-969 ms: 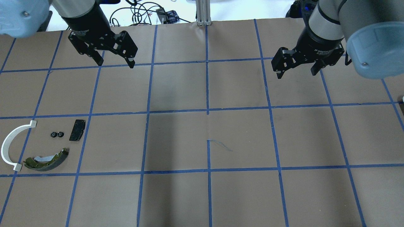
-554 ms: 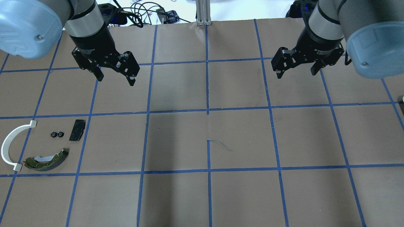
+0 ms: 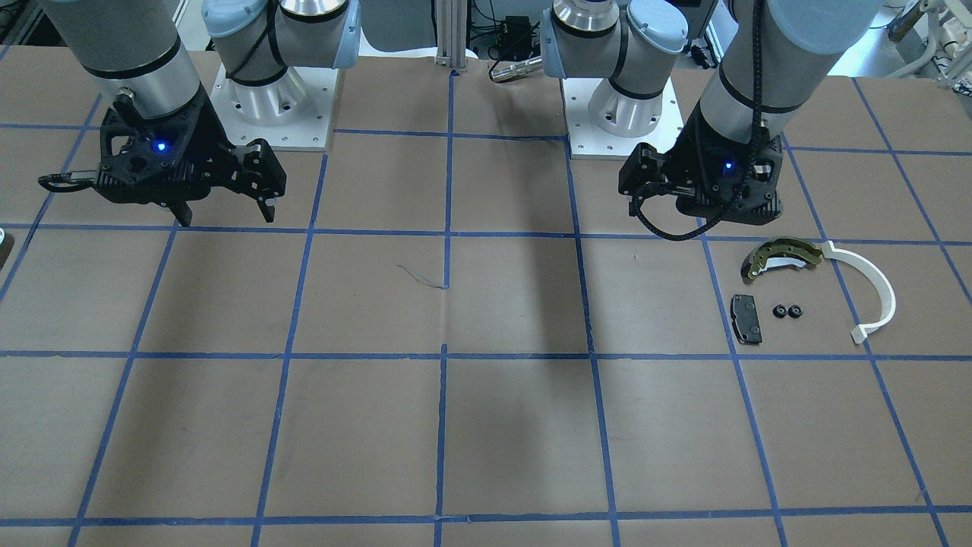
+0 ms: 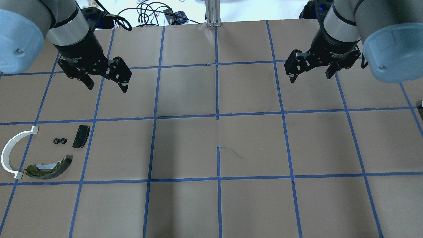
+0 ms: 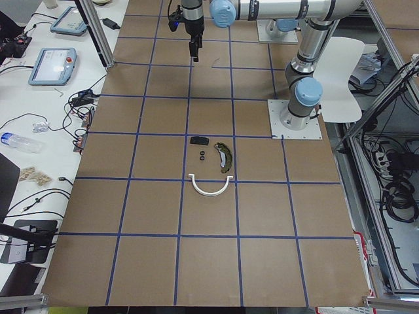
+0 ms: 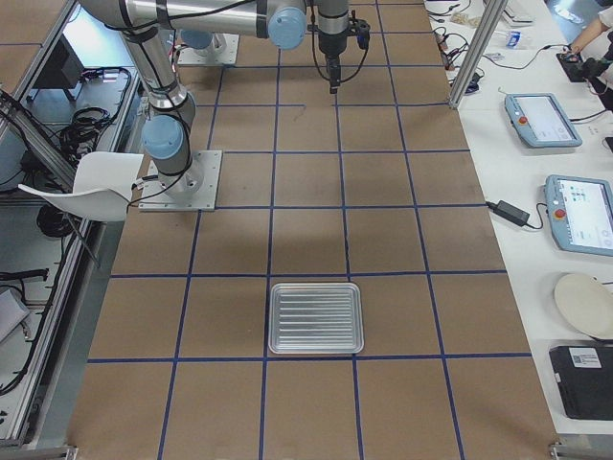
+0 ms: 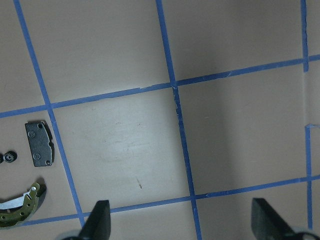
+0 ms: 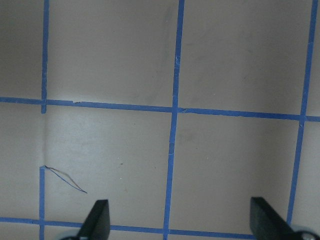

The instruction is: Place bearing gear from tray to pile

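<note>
Two small black bearing gears (image 4: pixel 59 141) lie side by side in the pile, between the white half-ring strip (image 4: pixel 9 152) and the black pad (image 4: pixel 81 136), above the olive-gold brake shoe (image 4: pixel 49 168). The gears also show in the front view (image 3: pixel 787 311). One gear (image 7: pixel 8 158) shows at the left edge of the left wrist view. The ribbed silver tray (image 6: pixel 316 317) shows only in the exterior right view and holds nothing. My left gripper (image 4: pixel 107 87) is open and empty, high above the table, beyond the pile. My right gripper (image 4: pixel 310 77) is open and empty at the far right.
The table is brown paper with a blue tape grid (image 4: pixel 217 115). Cables (image 4: pixel 145 15) lie beyond its far edge. Both robot bases (image 3: pixel 269 99) stand at the far edge. Side tables hold tablets (image 6: pixel 541 120).
My left gripper has moved left and away from the robot, closer to the pile's side of the table, still open. The right arm and the pile have not moved.
</note>
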Controlling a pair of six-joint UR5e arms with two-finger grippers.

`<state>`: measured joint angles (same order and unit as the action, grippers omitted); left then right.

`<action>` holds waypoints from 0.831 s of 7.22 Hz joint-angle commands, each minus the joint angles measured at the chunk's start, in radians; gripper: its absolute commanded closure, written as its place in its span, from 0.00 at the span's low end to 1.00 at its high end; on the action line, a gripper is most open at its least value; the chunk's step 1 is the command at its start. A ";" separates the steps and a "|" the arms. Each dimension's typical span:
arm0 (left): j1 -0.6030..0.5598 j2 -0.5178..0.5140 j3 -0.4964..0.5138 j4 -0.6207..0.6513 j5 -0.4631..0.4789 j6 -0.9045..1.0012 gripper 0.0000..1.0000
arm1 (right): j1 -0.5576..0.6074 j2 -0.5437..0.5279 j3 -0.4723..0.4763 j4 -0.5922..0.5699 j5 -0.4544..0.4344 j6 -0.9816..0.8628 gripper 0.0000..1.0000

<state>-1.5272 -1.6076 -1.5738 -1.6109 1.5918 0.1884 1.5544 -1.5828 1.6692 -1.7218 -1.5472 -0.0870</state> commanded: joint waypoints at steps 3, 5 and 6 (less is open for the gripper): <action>0.009 0.025 -0.014 0.002 -0.003 0.005 0.00 | 0.001 0.006 -0.006 -0.001 0.001 0.004 0.00; 0.013 0.022 -0.015 0.005 -0.004 0.006 0.00 | -0.001 0.001 -0.009 -0.001 0.001 0.004 0.00; 0.012 0.021 -0.014 0.005 -0.004 0.006 0.00 | -0.004 0.000 -0.011 -0.002 -0.001 0.003 0.00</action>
